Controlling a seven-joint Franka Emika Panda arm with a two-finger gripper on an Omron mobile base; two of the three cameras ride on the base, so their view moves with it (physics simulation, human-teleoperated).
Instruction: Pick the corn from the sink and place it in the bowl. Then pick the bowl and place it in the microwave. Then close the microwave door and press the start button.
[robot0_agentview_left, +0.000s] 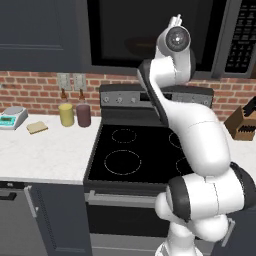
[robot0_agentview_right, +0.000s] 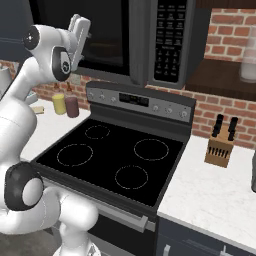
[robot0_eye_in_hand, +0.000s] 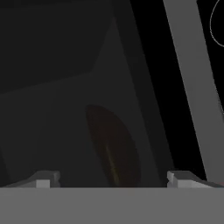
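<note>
From the left in the left base view we see a small scale at the counter's edge, then a tan slice lying flat on the white counter, then a yellow canister just beside a dark red canister against the brick wall. Next comes the black stove, its burner rings bare. Above it hangs the microwave, and through the dark window of the microwave door, which looks shut, we make out the bowl as a dim reddish shape inside. Our arm rises in front of the stove and lifts the gripper up against that door. Further right sit the microwave's button panel and a knife block.

In the hand view the fingertips stand far apart near the two lower corners, so the gripper is spread wide and pinches nothing. Between them, behind the glass, the bowl shows dark red, with a faint yellow streak in it that we take for the corn.
</note>
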